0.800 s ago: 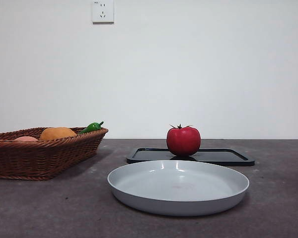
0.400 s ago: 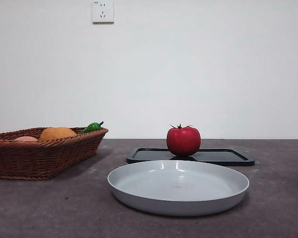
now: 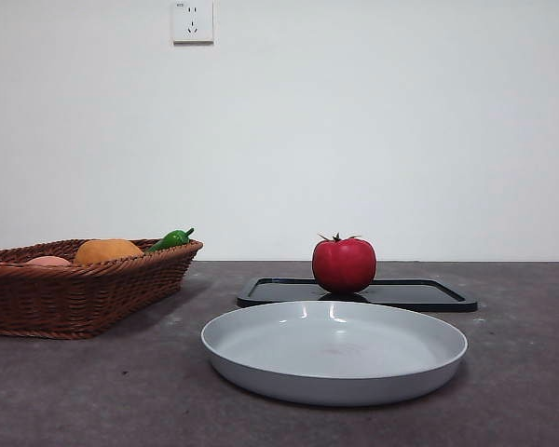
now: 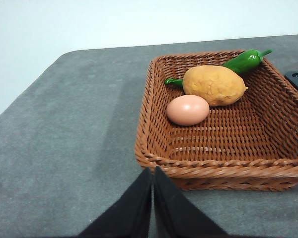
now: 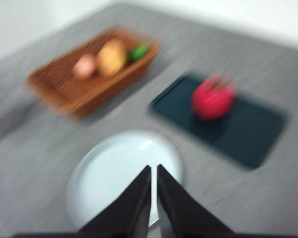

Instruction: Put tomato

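The glossy red tomato (image 3: 344,264) with its dark green stem stands on a flat black tray (image 3: 419,294) behind a pale grey plate (image 3: 261,349). In the blurred right wrist view the tomato (image 5: 212,98) rests on the tray (image 5: 248,129), well beyond my right gripper (image 5: 154,171), which is shut with nothing in it and hovers high over the plate (image 5: 109,173). My left gripper (image 4: 153,173) is shut and empty, just outside the near rim of the wicker basket (image 4: 154,124). Neither arm shows in the front view.
The wicker basket (image 3: 37,293) stands at the left and holds an orange-brown potato-like item (image 4: 214,85), a pinkish egg (image 4: 187,109) and a green pepper (image 4: 242,61). A wall socket (image 3: 193,20) sits high on the white wall. The table edge curves beside the basket (image 4: 25,94).
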